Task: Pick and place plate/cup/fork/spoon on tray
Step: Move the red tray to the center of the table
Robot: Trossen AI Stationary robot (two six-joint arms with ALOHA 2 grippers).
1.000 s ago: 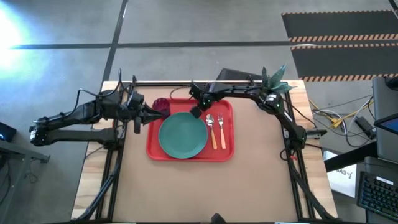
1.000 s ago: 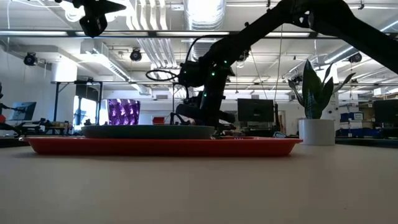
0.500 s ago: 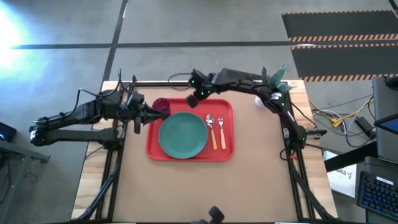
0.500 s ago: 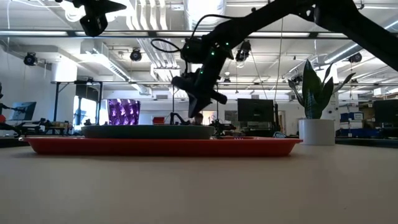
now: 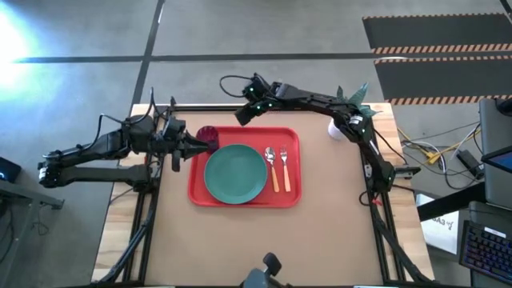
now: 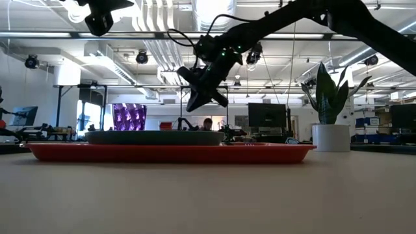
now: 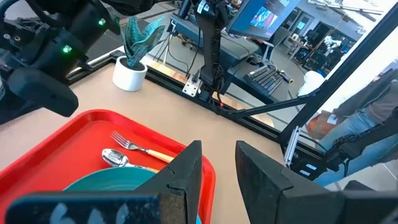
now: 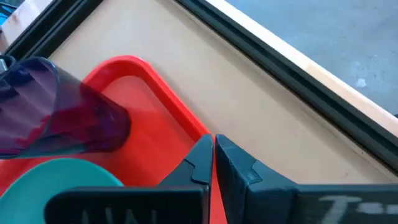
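Plate (image 5: 234,173), spoon (image 5: 271,164) and fork (image 5: 283,166) all lie on the tray (image 5: 294,199), cutlery just right of the plate. Cup (image 5: 208,135) sits at the tray's far-left corner, upright, with the left gripper (image 5: 198,144) raised clear of it; jaws partly parted, not clamping the cup. Right gripper (image 5: 246,114) is empty, fingers pressed together, raised over the tray's far edge. Looks like the last step, cup placement, is done. Next: back the right arm off.
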